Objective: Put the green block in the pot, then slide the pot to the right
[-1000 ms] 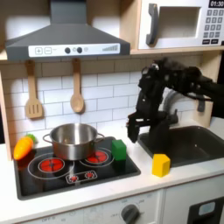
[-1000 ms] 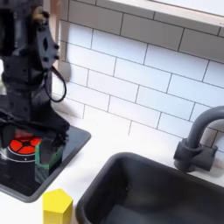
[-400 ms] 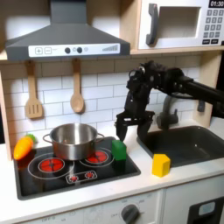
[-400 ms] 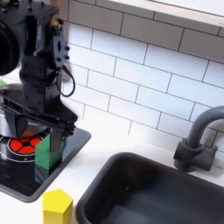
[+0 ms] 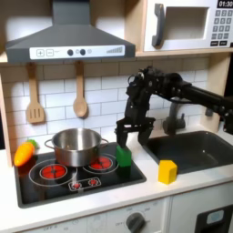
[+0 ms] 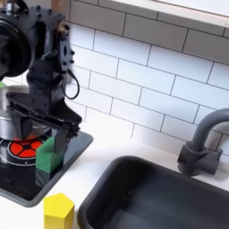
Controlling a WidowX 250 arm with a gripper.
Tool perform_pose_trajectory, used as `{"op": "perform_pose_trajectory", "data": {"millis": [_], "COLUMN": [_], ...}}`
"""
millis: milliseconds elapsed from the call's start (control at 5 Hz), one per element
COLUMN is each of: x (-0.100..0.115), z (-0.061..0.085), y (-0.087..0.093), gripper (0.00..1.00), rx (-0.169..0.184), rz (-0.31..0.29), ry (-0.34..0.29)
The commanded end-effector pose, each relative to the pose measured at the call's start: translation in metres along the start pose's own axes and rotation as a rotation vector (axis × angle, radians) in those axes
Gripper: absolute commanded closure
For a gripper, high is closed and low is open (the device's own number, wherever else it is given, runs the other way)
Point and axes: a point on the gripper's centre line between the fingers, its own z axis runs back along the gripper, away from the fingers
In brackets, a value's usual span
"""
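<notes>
The green block (image 5: 123, 157) sits on the black stovetop's right edge, and it also stands out in the second exterior view (image 6: 49, 159). My gripper (image 5: 125, 139) hangs open right above it, its left finger over the block's top, the right one off to the right over the counter, and not closed on it. The steel pot (image 5: 75, 146) stands toward the back between the left and right burners, to the left of the block in the first exterior view. Its rim peeks in behind the arm at the second exterior view's left edge (image 6: 7, 123).
A yellow cube (image 5: 167, 170) rests on the counter between stove (image 5: 55, 187) and sink (image 5: 196, 150). An orange carrot (image 5: 25, 152) lies left of the pot. The faucet (image 6: 201, 143) stands behind the sink. Two wooden utensils (image 5: 35, 96) hang on the tiled wall.
The arm has swung left from over the sink's edge and come down over the green block. The gripper stays open; block and pot have not moved.
</notes>
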Motion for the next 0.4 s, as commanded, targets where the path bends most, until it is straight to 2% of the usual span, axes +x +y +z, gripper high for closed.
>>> {"op": "perform_pose_trajectory", "data": {"millis": [0, 200], "x": [0.0111, 0.0142], "z": [-0.0092, -0.0165], "y": [0.0012, 0.0008], "gripper": [0.0, 0.0], "rx": [0.011, 0.011], "rz": [0.015, 0.016], "ry": [0.011, 0.03]}}
